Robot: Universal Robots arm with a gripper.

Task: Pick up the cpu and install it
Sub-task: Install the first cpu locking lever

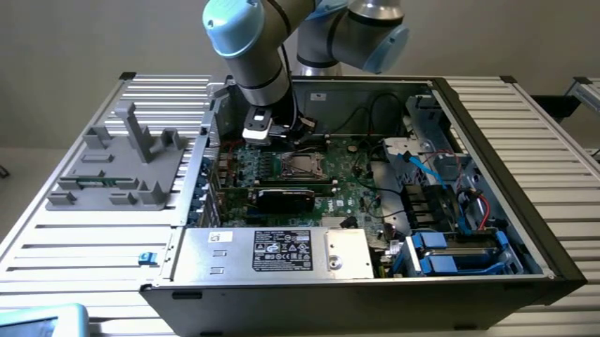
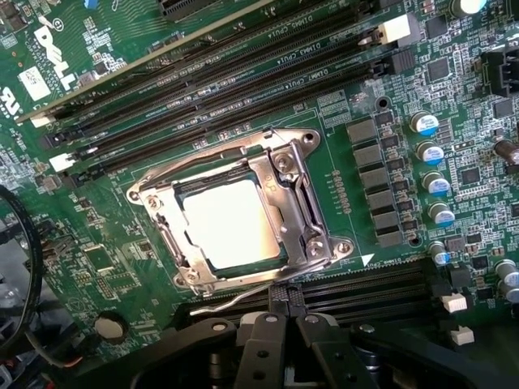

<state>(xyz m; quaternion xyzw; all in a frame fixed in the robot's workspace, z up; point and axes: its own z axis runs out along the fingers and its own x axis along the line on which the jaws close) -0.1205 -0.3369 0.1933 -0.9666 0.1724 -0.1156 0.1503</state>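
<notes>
The cpu point(image 2: 231, 223) shows a pale, shiny square top and lies flat inside the socket's metal frame point(image 2: 312, 219) on the green motherboard. In the exterior view the cpu point(image 1: 302, 167) sits mid-board inside the open computer case. My gripper point(image 1: 258, 137) hangs above the board, a little toward the exterior view's left of the socket. Its black fingers point(image 2: 268, 344) are pressed together with nothing between them, and they stand clear of the chip. A thin wire lever point(image 2: 235, 298) lies along the socket edge closest to the fingers.
Empty memory slots point(image 2: 243, 73) run beside the socket. A black card point(image 1: 284, 198) stands across the board, with the silver power supply point(image 1: 281, 250) in front. Cables and blue drive bays point(image 1: 450, 253) crowd the case's right. A grey fixture point(image 1: 122, 165) rests outside on the table.
</notes>
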